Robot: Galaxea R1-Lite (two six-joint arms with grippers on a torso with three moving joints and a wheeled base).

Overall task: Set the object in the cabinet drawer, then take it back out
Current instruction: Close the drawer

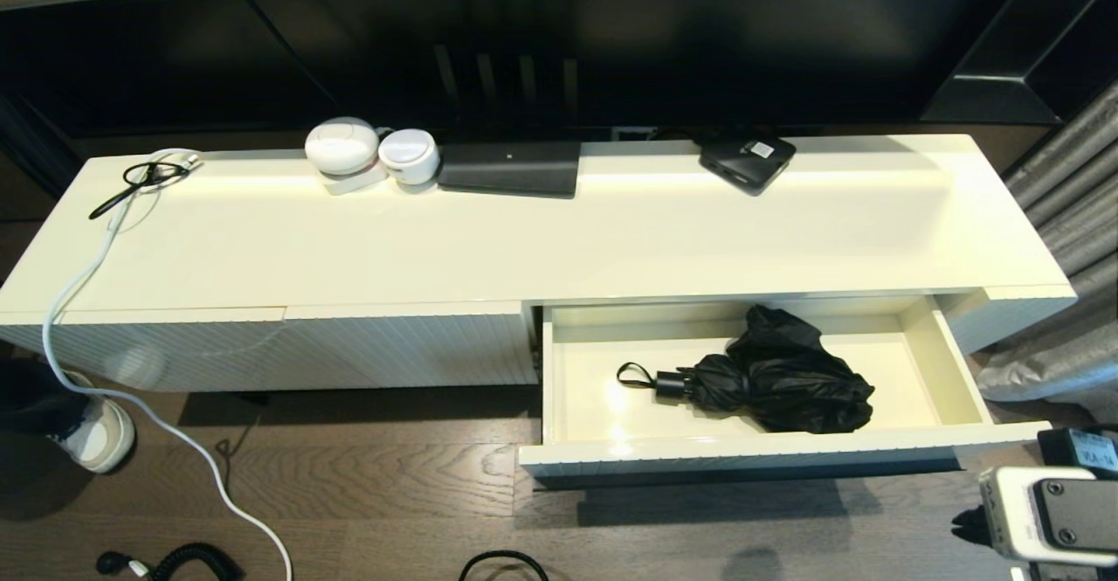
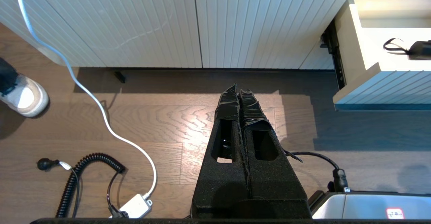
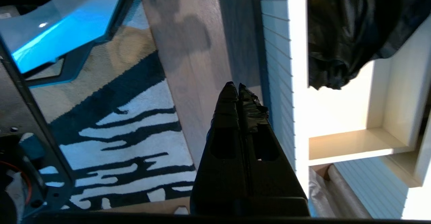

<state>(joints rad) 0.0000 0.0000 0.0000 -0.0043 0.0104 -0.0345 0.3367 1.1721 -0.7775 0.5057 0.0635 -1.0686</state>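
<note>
The black compact umbrella lies in the pulled-out cream drawer, its rumpled fabric to the right and its short handle and wrist loop pointing left. The right wrist view shows the fabric inside the drawer, behind its ribbed front; my right gripper is shut and empty, low beside that front over the floor. Only that arm's wrist shows in the head view. My left gripper is shut and empty above the floor, left of the drawer corner; the umbrella's loop is visible.
On the cabinet top stand a flat black box with a white label, a dark slab and two white round devices. A white cable trails to the floor. A shoe, a coiled black cord and a striped rug lie below.
</note>
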